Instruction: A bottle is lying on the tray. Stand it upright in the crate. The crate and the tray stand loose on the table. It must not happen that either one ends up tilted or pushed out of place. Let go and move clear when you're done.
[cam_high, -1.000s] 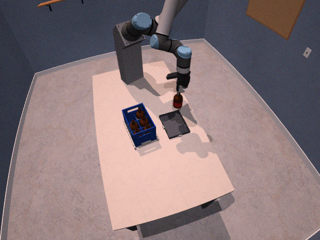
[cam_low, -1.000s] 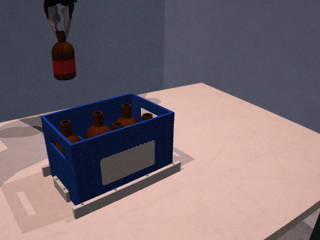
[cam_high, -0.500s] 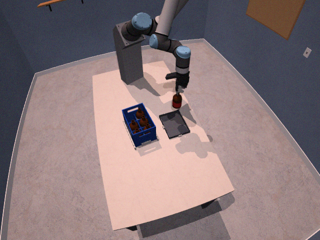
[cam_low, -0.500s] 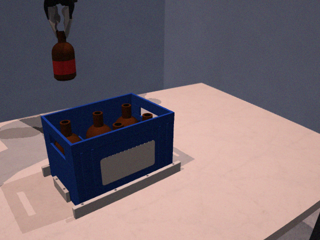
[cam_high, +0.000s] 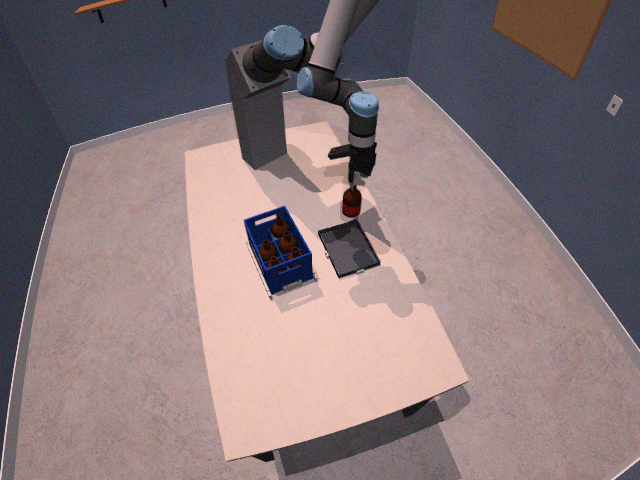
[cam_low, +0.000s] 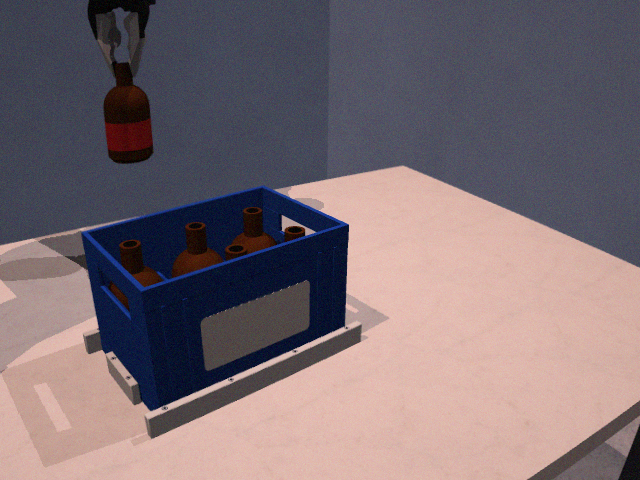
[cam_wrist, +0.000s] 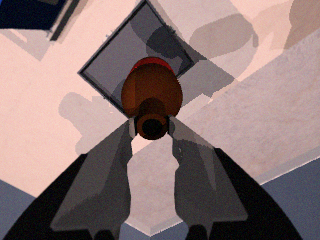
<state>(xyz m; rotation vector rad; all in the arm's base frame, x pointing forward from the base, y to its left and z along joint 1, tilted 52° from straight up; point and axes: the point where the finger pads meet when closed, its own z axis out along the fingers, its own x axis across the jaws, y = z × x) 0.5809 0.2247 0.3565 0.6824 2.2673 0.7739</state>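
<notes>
A brown bottle (cam_high: 351, 202) (cam_low: 128, 124) (cam_wrist: 151, 92) with a red label hangs nearly upright, base down, high above the table. My gripper (cam_high: 353, 187) (cam_low: 123, 72) (cam_wrist: 152, 117) is shut on its neck, just below the mouth. The blue crate (cam_high: 289, 280) (cam_low: 173, 335) (cam_wrist: 27, 19) stands to the left of the bottle in the top view, with several brown bottles upright in its compartments. Its back left compartment in that view shows no bottle. The dark tray (cam_high: 341, 248) (cam_wrist: 110, 62) lies empty right of the crate.
Low pale strips (cam_low: 258, 373) stand on the table along the crate's foot. The crate's walls rise to about the height of the bottle mouths inside. The robot's grey pedestal (cam_high: 261, 129) stands at the table's back. The crate's near wall hides part of its inside in the exterior view.
</notes>
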